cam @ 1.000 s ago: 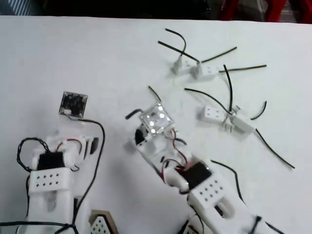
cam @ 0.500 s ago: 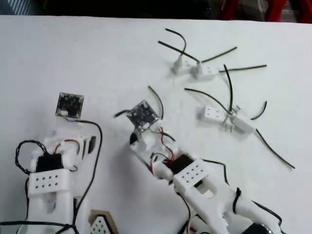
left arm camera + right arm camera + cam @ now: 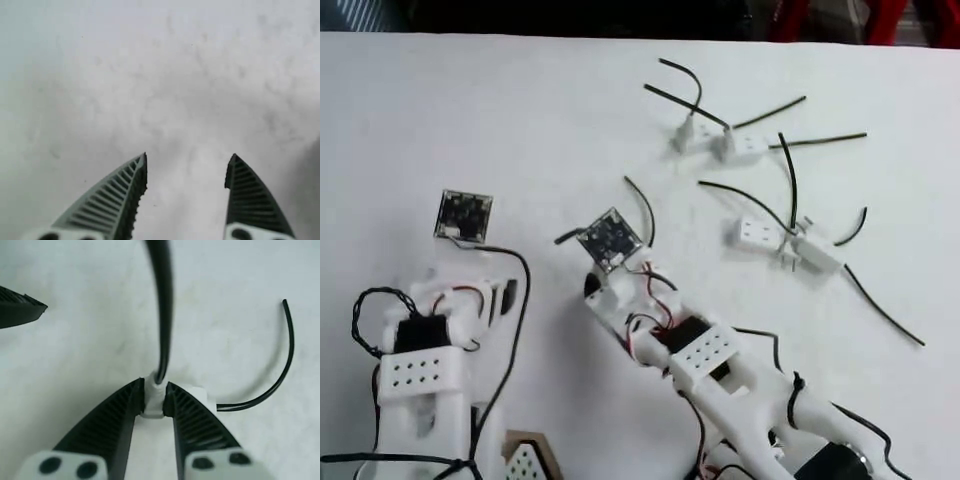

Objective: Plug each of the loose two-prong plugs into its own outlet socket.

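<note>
White tabletop (image 3: 470, 110), with the right claw (image 3: 155, 385) clamped on a white two-prong plug (image 3: 152, 404) near mid-table, its black cord (image 3: 162, 315) leading away, and the left claw (image 3: 188, 156) spread wide, empty, over bare surface.

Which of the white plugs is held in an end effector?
The plug clamped in the right end effector; two others at the back are already in their sockets, and those at the right lie loose on the table, untouched.

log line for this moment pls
left gripper: open over table | right gripper: shut on plug | black wire: attached to plug
</note>
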